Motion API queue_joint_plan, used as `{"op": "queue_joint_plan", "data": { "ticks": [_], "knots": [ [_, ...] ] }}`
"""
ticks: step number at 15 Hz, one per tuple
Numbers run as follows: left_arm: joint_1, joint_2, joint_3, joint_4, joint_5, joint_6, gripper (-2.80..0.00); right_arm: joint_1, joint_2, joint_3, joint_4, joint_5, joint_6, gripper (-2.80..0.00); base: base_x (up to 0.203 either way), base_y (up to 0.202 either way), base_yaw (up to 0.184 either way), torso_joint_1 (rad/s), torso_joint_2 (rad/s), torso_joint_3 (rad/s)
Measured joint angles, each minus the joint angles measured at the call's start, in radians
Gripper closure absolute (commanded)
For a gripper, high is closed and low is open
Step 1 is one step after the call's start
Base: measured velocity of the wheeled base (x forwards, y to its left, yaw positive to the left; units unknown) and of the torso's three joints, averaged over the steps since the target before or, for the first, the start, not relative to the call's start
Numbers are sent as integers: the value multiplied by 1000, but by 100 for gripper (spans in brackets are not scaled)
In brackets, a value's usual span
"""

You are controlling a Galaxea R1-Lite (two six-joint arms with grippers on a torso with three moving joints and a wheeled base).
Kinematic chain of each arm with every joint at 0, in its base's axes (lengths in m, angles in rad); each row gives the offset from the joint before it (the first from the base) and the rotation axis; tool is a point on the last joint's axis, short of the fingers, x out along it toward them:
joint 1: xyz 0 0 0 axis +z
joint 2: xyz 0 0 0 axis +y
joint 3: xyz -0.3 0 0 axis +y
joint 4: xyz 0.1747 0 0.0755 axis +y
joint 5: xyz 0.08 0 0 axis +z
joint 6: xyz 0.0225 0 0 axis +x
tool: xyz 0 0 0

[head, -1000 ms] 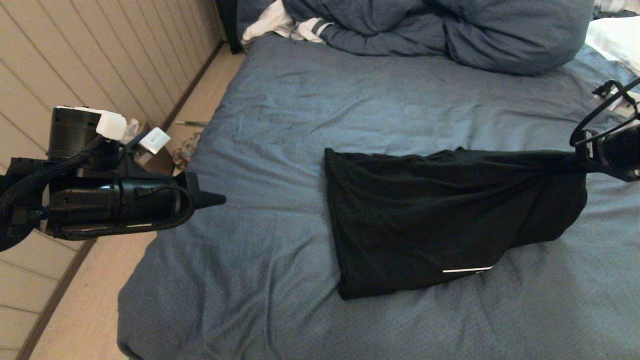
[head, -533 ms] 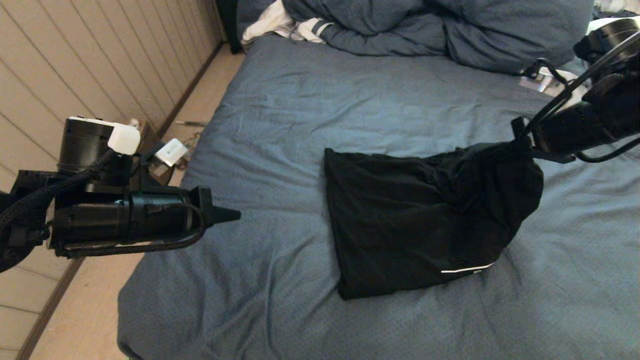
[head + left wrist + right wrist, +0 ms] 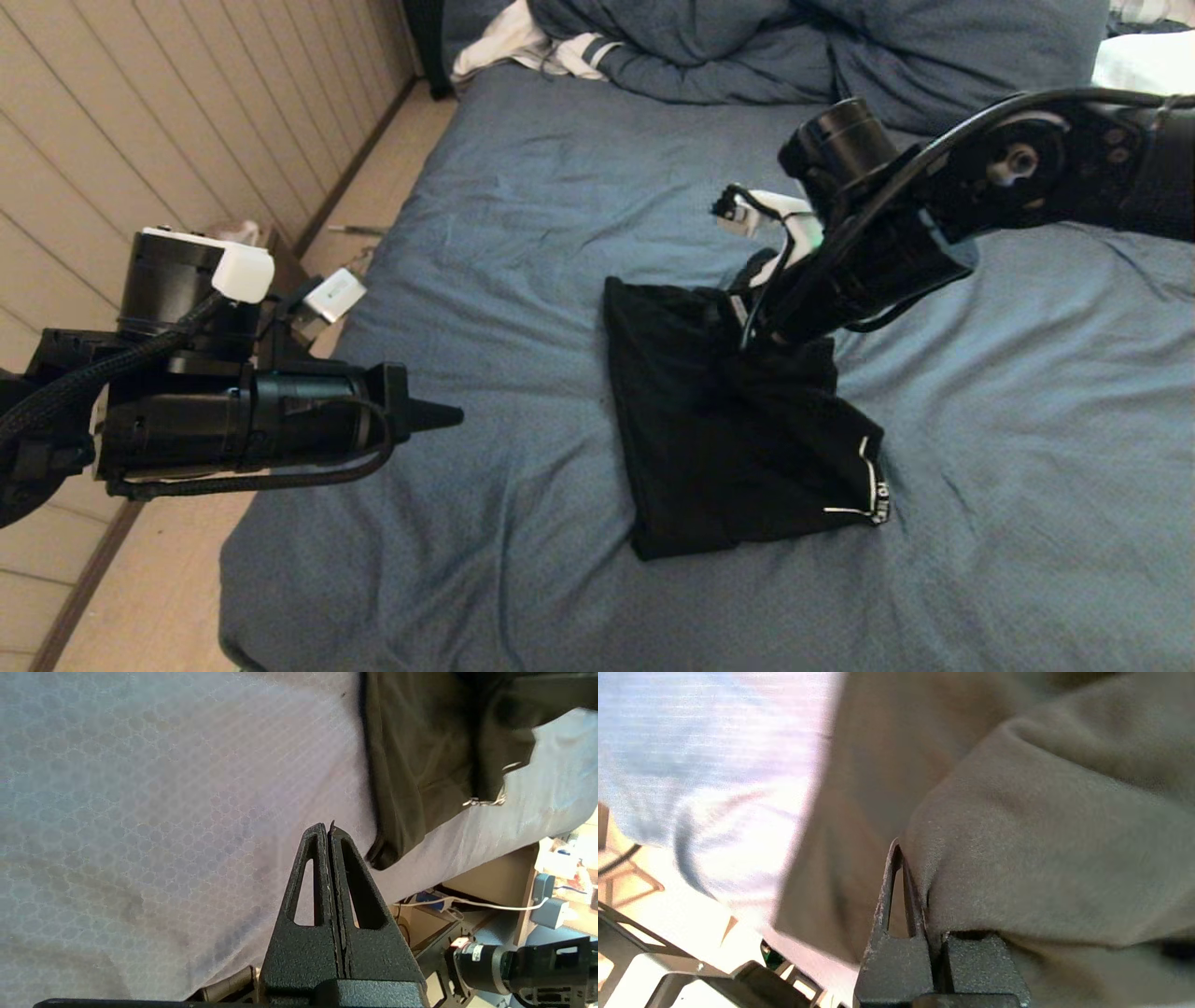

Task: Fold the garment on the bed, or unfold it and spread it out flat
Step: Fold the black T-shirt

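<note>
Wrinkled slate-blue bed sheet (image 3: pixel 523 233) under a bunched black T-shirt (image 3: pixel 719 439) — clamped by right gripper (image 3: pixel 758 347); left gripper (image 3: pixel 448 416) pressed together, well apart.

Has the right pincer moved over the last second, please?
Yes. The right pincer, shut on the garment, has swung from the bed's right edge toward its middle, folding the shirt over itself.

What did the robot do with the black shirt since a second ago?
The right gripper, shut on the shirt, carried its right end leftward over the rest, folding it narrower; a white-edged hem now shows at the lower right. The left gripper, shut and empty, edged slightly toward the shirt. The shirt's left edge, the bed and duvet stayed put.
</note>
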Motion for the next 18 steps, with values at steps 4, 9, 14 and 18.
{"op": "queue_joint_plan", "data": {
  "ticks": [4, 9, 14, 18],
  "knots": [
    [-11, 0, 6, 0, 0, 0, 0, 91, 72, 0, -30, -29, 0, 0, 0, 0, 0, 0, 0, 0],
    [-27, 4, 11, -1, 0, 0, 0, 109, 111, 0, -49, -54, -1, -280, 0, 0, 0, 0, 0, 0],
    [-35, 5, 14, 0, 0, -1, 0, 112, 66, 5, -45, -38, 4, -280, 0, 0, 0, 0, 0, 0],
    [-36, 2, 14, -1, 0, -1, 0, 109, -42, 9, -42, -32, 26, 0, 0, 0, 0, 0, 0, 0]
  ]
}}
